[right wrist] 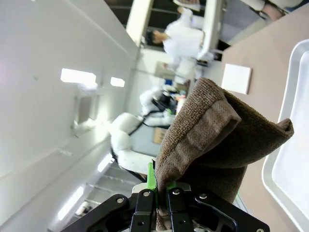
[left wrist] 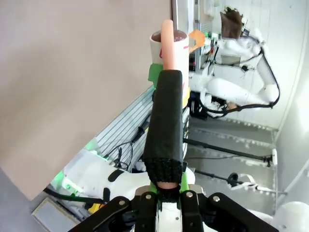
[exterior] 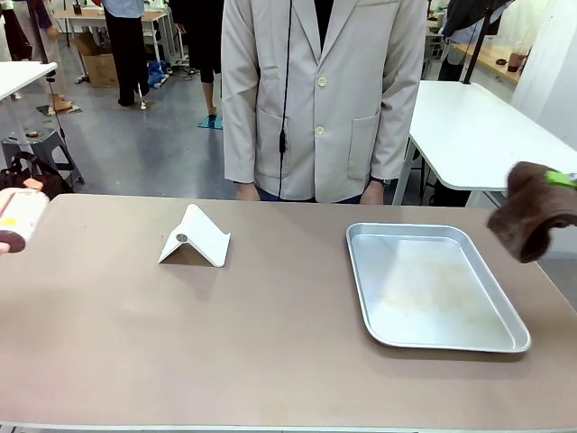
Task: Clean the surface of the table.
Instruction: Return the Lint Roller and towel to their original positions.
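The right hand (exterior: 563,180), pinching a soft, limp brown cloth (exterior: 534,212) beside the worktop (exterior: 180,343), should press it flat on that rigid surface, while the left hand (left wrist: 166,96) clamps a lint roller (left wrist: 170,46).

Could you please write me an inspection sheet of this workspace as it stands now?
Surface: the table is taupe-brown, with no spills or crumbs seen.
Job's things: a brown cloth hangs above the table's right end.
Clutter: a white folded stand left of centre; a silver metal tray to the right, lying flat.
Grippers: the right claw is shut on the cloth; the left claw is shut on a lint roller.
Cables: nothing seen on the table.
Surroundings: a person in a pale jacket stands at the far edge; white-topped tables behind.
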Motion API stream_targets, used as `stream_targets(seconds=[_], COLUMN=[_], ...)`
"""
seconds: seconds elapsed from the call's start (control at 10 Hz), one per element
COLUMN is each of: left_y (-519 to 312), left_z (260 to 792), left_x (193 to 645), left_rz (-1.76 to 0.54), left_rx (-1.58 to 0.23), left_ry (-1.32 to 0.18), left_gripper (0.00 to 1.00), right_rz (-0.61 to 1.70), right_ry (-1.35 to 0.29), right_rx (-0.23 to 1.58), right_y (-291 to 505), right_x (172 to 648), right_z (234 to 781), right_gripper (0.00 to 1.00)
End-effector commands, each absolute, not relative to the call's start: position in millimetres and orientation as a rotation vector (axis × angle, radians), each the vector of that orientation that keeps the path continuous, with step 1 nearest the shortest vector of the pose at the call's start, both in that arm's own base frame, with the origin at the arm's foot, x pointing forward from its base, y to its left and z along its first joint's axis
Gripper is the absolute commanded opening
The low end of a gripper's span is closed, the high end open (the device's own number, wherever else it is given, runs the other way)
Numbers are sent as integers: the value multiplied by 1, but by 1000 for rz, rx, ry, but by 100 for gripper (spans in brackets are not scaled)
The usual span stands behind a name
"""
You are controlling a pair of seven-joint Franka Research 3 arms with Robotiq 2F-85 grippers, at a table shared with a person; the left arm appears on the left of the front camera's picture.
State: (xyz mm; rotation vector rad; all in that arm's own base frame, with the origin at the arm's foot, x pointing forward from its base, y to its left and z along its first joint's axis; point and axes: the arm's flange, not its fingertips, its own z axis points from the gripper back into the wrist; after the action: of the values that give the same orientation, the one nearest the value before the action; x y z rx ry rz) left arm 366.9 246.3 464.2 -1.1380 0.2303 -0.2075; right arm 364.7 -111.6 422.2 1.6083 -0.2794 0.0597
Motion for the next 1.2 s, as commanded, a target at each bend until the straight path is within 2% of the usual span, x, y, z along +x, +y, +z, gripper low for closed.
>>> stream_targets(seconds=[0.0, 0.4, 0.7, 1.1], left_y=[200, 120, 76, 32], left_z=[476, 504, 505, 495], left_x=[361, 366, 381, 419], left_rz=[-252, -341, -277, -240], left_rx=[-1101, -988, -961, -971], left_ry=[261, 260, 222, 244], left_gripper=[16, 16, 16, 16], right_rz=[139, 273, 329, 347], right_ry=[-263, -103, -153, -246], right_rx=[1461, 1272, 1199, 1126], right_y=[-55, 36, 97, 183], right_x=[392, 443, 461, 472], right_z=[435, 452, 450, 417], right_gripper=[7, 7, 7, 7])
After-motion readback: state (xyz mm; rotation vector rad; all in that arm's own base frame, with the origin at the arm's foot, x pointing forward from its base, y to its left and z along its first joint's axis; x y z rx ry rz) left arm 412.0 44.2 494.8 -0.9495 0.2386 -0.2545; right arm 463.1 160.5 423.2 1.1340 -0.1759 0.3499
